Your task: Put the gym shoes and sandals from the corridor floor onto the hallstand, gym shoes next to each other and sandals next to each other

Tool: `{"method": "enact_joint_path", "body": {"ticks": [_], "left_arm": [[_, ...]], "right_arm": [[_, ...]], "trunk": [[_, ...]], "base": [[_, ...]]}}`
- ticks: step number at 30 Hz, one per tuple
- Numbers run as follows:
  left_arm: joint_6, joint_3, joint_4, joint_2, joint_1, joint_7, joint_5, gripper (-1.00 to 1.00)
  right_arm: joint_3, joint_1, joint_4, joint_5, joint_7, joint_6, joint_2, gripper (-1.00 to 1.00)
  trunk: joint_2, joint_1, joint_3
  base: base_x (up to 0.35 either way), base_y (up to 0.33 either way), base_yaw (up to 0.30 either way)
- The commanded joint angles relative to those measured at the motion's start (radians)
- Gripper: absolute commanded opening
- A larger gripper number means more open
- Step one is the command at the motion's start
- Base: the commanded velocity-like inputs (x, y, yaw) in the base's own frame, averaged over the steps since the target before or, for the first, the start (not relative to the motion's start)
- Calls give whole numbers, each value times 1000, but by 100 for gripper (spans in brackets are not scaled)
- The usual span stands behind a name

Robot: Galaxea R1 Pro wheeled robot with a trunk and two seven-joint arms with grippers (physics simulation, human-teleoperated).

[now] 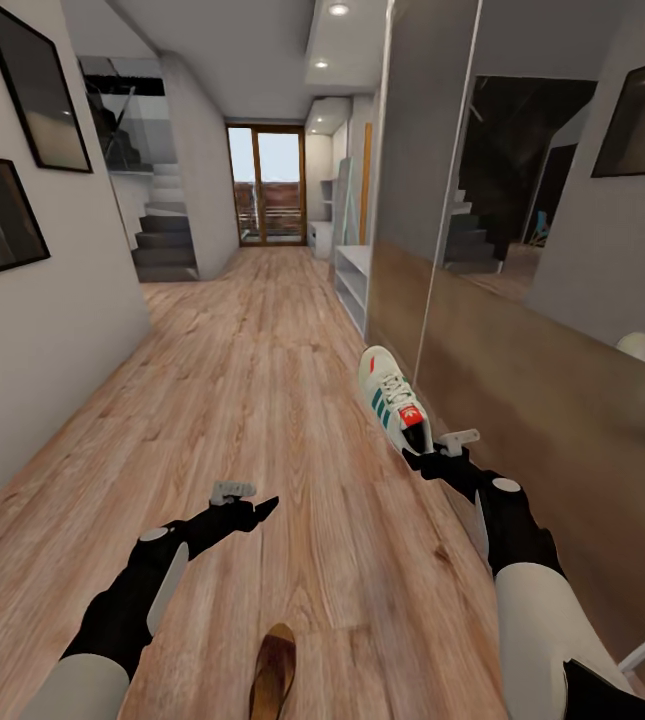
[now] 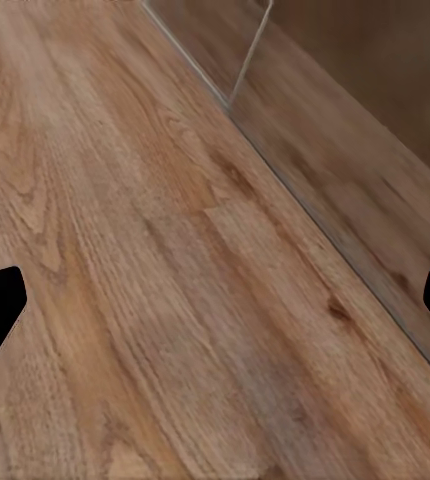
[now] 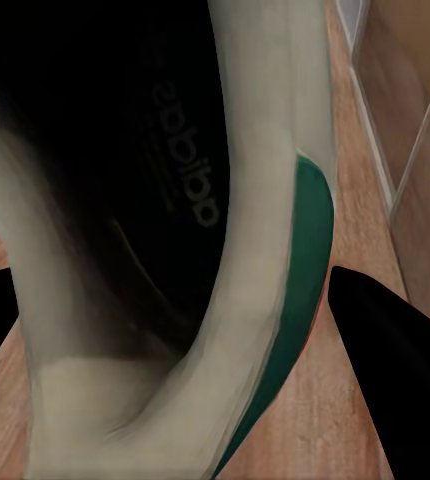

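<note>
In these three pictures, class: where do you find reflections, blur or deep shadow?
Head view: the mirrored wardrobe reflects stairs and frames. Right wrist view: the gym shoe looms close and soft-edged, its inside nearly black. Left wrist view: the corridor floor is evenly lit.

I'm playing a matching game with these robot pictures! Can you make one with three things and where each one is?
Things:
1. gym shoe
2. sandal
3. left gripper

Places or states:
A. lying on the corridor floor in front of the robot
B. empty, held above the floor
C. gripped at the heel by the right gripper

Pairs: 1-C, 2-A, 3-B
</note>
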Motion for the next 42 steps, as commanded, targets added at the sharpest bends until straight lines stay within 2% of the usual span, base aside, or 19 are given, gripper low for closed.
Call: {"method": "enact_joint_path", "body": {"ticks": [1,4,8,9,12,13,15,16,19,20,23,27,35,42], "left_arm": [[10,2,0,0,-1,-3,10,100],[9,2,10,0,0,-3,11,100],[-41,2,105,0,0,2,9,100],[-100,2,158,0,0,15,9,100],[-229,2,246,-1,0,53,9,100],[-329,2,313,-2,0,90,10,100],[-426,1,385,-3,0,138,10,100],[-512,1,457,-4,0,192,9,100],[-613,-1,551,-6,0,271,9,100],[-663,-1,598,-7,0,314,9,100],[-726,-2,657,-11,0,365,8,100],[-765,-2,693,-20,0,393,8,100],[-776,-2,702,-23,0,400,7,100],[-776,-2,704,-23,0,400,8,100]], "right_arm": [[-6,-1,-2,4,8,5,2,-100],[-6,-1,-2,4,8,5,2,-100],[-5,-1,-2,4,8,5,2,-100],[-5,-1,-2,4,8,5,2,-100],[-5,-1,-2,4,8,5,2,-100],[-5,-1,-2,4,8,5,2,-100],[-5,-1,-2,4,8,5,2,-100],[-5,-1,-2,4,8,5,2,-100],[-5,-1,-2,4,8,5,2,-100],[-5,-1,-2,4,8,5,2,-100],[-4,-1,-2,4,8,5,2,-100],[-5,-1,-2,4,8,5,2,-100],[-6,-1,-3,4,9,7,0,-100],[-6,-1,-5,4,9,7,0,-100]], "trunk": [[0,0,-1],[0,0,-1],[0,0,-1],[0,0,-1],[0,0,-1],[0,0,-1],[0,0,-1],[0,0,-1],[0,0,-1],[0,0,-1],[0,0,-1],[0,0,-1],[0,0,-9],[-2,3,-47]], "base": [[261,0,0],[151,0,0],[37,0,0],[15,0,0],[10,0,0],[5,0,0],[4,0,0],[2,0,0],[1,0,0],[0,0,0],[0,0,0],[0,0,0],[0,0,0],[0,0,0]]}}
